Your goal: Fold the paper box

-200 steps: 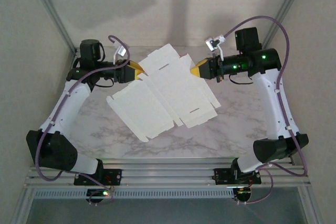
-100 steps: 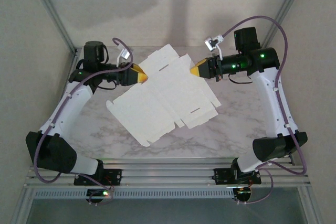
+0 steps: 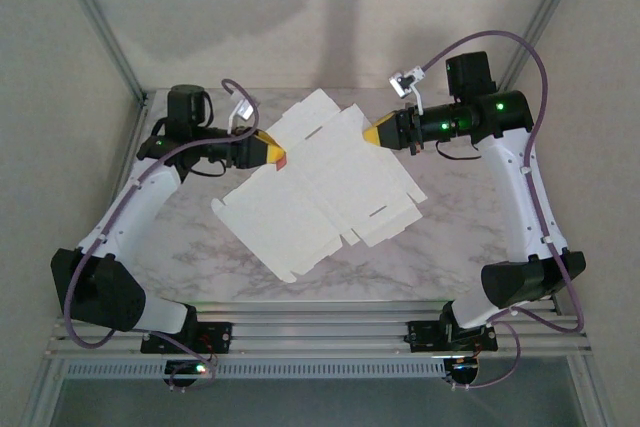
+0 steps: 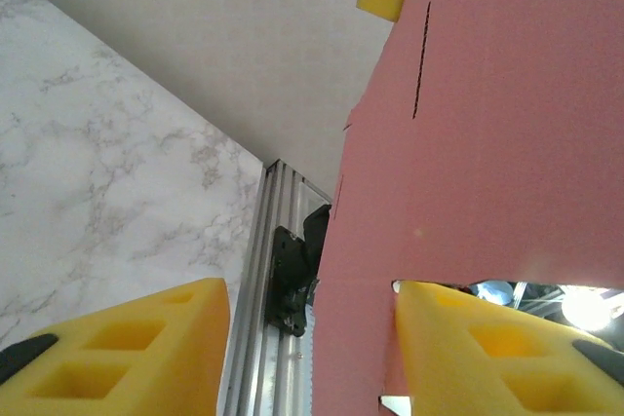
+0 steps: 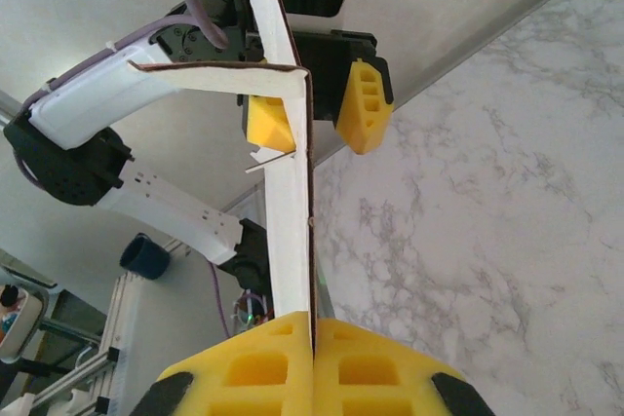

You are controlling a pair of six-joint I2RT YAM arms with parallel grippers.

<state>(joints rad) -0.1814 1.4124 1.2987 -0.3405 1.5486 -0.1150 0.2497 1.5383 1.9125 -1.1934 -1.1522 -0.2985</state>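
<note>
The right jaws are pressed together on the far-right edge of the paper box [image 3: 320, 187], its thin sheet pinched between the yellow fingers [image 5: 255, 369]. The left jaws stand apart, astride the box's far-left edge. The pink face lies close against one finger [image 4: 468, 338], with a clear gap to the other. The unfolded box spreads white face up over the middle of the marble surface [image 3: 190, 247], toward its far edge.
</note>
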